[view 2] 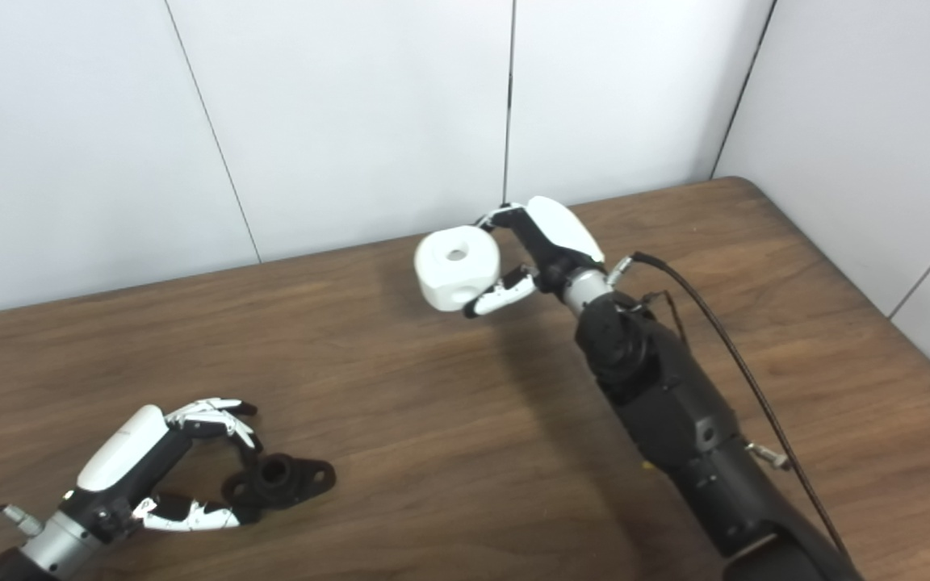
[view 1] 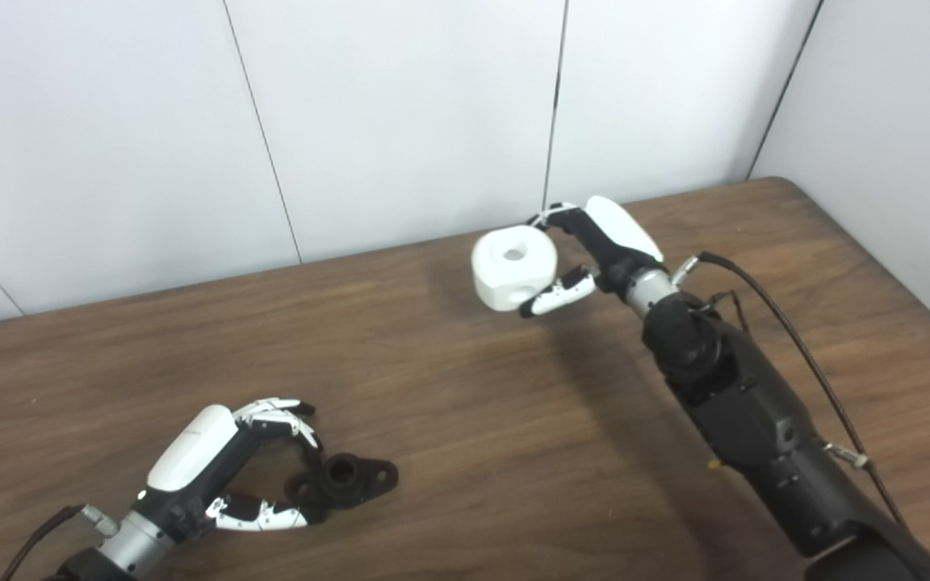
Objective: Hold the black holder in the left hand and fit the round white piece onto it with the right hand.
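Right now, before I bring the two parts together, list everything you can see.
round white piece: one, white with a centre hole, held above the table's far middle.
black holder: one, black, near left on the table.
table: one, brown wood.
wall panels: white, behind and to the right.
left robot hand: white and black, closed on the holder's near end.
right robot hand: white and black, gripping the white piece.

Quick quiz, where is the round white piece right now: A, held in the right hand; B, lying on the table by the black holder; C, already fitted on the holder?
A: the right hand grips the round white piece, far from the black holder.
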`<state>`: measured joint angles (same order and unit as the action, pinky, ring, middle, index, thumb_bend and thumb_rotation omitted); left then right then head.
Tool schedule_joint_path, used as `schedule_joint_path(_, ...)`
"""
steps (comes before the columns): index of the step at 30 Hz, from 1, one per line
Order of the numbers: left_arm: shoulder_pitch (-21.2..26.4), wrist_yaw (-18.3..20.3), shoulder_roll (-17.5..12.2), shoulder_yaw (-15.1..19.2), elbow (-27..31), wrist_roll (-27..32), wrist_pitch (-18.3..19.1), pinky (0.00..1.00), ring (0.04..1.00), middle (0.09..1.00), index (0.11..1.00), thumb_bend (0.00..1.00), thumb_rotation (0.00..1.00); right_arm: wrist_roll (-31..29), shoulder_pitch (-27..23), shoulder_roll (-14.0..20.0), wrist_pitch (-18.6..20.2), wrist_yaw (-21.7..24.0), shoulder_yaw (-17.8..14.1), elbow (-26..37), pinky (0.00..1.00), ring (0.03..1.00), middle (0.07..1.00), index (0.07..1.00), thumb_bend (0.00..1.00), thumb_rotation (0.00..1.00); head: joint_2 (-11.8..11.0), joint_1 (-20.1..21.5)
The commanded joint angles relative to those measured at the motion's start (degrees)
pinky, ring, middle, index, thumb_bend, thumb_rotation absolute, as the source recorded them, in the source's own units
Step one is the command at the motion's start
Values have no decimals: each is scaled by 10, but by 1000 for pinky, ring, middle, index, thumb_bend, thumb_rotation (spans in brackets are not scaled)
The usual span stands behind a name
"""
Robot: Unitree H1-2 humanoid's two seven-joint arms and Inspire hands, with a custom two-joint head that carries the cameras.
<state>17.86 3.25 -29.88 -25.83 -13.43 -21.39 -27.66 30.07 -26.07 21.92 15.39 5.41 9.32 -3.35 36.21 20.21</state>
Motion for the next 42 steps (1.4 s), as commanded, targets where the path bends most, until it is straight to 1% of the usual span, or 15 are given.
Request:
schedule_joint_path(1,5,6,-5,-3,-8,-14,7,848,816,639,483,519,43,2,-18,-3,1,1,-2,29,848,923,800,485,509,152,1,0)
schedule_joint_path(6,3,5,0,1,-9,-21,8,846,814,640,483,519,44,1,-13,-17,10,19,4,57,830,924,797,485,508,151,2,-8)
schedule_joint_path(10,2,8,6,5,-13,-30,8,849,817,644,483,520,44,4,-5,-24,3,26,10,77,831,917,790,485,509,149,4,-20)
schedule_joint_path(13,3,2,11,3,-19,-37,8,848,815,643,483,520,44,1,0,-30,3,38,16,94,835,919,791,485,509,150,6,-26)
schedule_joint_path(17,7,-7,10,-4,-24,-43,7,850,817,642,483,520,44,2,7,-40,8,51,25,112,833,934,797,485,511,150,8,-32)
schedule_joint_path(20,9,-12,11,-4,-27,-45,8,851,816,641,483,520,45,-1,11,-47,9,61,29,122,847,949,803,485,511,151,7,-38)
schedule_joint_path(23,7,-8,14,1,-25,-46,8,851,816,642,483,520,45,-13,15,-54,3,67,28,125,880,963,811,485,512,151,8,-43)
schedule_joint_path(28,6,-2,19,7,-22,-46,8,855,820,644,483,520,45,-25,24,-70,7,68,28,139,889,953,804,484,515,149,10,-52)
schedule_joint_path(33,5,-3,21,8,-21,-52,8,856,823,647,483,520,46,-23,31,-78,18,78,34,155,889,946,797,483,516,150,11,-59)
schedule_joint_path(37,4,1,26,12,-17,-56,9,852,822,645,483,520,46,-25,36,-75,24,94,38,171,943,944,794,483,516,151,15,-71)
schedule_joint_path(39,3,3,29,14,-16,-59,9,857,827,648,483,520,46,-27,40,-73,28,103,37,182,991,941,794,484,517,152,19,-81)
schedule_joint_path(42,3,5,34,16,-14,-65,12,859,827,650,483,520,46,-28,46,-71,36,114,36,197,1000,935,791,484,517,151,24,-91)
